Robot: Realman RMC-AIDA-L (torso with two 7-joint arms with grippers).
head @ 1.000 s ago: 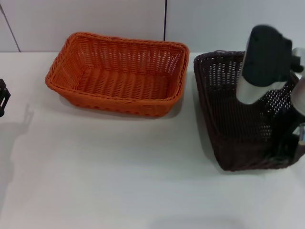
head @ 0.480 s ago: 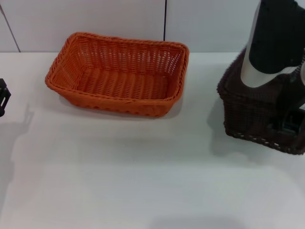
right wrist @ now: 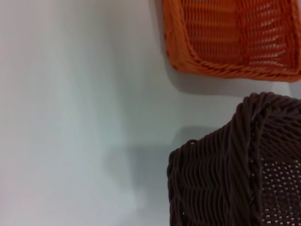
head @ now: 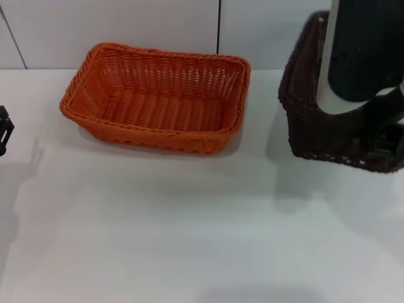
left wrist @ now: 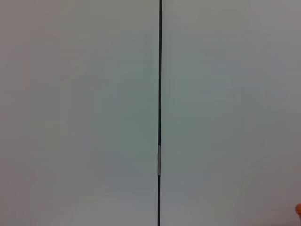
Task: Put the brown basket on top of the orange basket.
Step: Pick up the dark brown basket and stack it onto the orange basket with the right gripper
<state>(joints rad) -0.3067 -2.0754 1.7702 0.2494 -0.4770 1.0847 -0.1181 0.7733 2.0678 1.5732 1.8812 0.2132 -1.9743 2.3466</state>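
Note:
The orange basket (head: 161,136) stands on the white table, left of centre at the back; its corner also shows in the right wrist view (right wrist: 221,66). The brown basket (head: 315,136) hangs tilted above the table at the right, its shadow below it. My right gripper (head: 386,142) is shut on its right side, and the arm's dark and silver housing covers much of it. The right wrist view shows the brown basket's braided rim (right wrist: 211,183) close up. The two baskets are apart. My left gripper (head: 3,129) sits parked at the far left edge.
The white table (head: 158,221) stretches in front of both baskets. A white wall with a dark vertical seam (head: 219,25) stands right behind them; the left wrist view shows that seam (left wrist: 159,94).
The brown basket has been lifted off the table, tipped up and raised toward the back. The right arm rose with it. The orange basket and left arm have not moved.

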